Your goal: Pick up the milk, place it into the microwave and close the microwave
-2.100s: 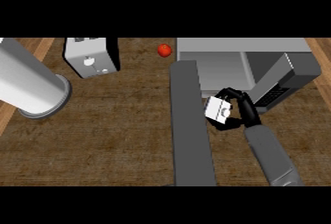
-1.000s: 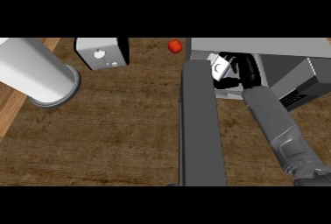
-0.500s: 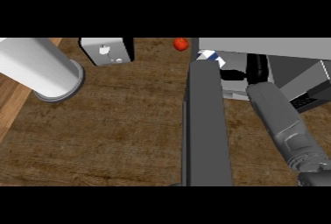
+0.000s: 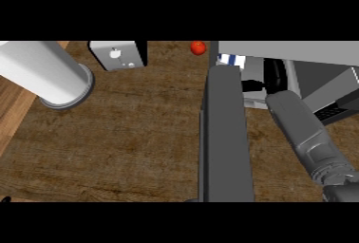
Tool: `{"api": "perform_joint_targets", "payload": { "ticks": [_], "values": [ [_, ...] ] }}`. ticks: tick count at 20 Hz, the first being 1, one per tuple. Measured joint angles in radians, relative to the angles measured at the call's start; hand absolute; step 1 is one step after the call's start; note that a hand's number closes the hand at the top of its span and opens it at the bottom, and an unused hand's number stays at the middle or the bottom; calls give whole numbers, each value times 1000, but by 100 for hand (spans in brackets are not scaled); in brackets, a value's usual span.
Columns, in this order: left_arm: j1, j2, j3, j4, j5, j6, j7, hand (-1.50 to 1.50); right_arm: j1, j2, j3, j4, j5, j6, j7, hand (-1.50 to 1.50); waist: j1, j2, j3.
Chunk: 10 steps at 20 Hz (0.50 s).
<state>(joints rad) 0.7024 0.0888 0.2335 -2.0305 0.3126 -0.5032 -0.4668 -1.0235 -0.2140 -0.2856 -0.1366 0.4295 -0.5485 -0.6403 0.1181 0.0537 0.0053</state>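
The milk [image 4: 229, 60], a white carton with blue stripes, sits inside the open microwave [image 4: 301, 50] at its left edge, partly hidden by the door's top. My right hand [image 4: 270, 77] reaches into the cavity from below and right, its fingers clear of the carton's right side. The grey forearm [image 4: 308, 137] runs down to the lower right. The microwave's door [image 4: 224, 142] stands open, seen edge-on as a dark grey bar down the middle. Only a black tip of my left hand [image 4: 4, 199] shows at the lower left edge.
A tall white cylinder [image 4: 43, 71] stands at the upper left near the counter's left edge. A grey box with round knobs [image 4: 116, 55] sits at the back. A red fruit [image 4: 198, 47] lies left of the microwave. The microwave's button panel [image 4: 335, 110] is far right.
My right hand has carried the milk up from in front of the microwave into its cavity. The hand now sits deeper inside, the carton at the cavity's left.
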Motion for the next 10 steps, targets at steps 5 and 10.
{"api": "perform_joint_targets", "payload": {
  "ticks": [5, 10],
  "values": [
    [-11, -5, -21, -1, -12, -9, 2, -150, 7, 6, -27, 6, -30, 87, -48, -150, -9, -6, 0],
    [-10, -25, -67, -17, -41, -12, 19, -150, 22, 11, -56, 3, -61, 171, -110, -150, -24, -13, 0]
  ]
}}
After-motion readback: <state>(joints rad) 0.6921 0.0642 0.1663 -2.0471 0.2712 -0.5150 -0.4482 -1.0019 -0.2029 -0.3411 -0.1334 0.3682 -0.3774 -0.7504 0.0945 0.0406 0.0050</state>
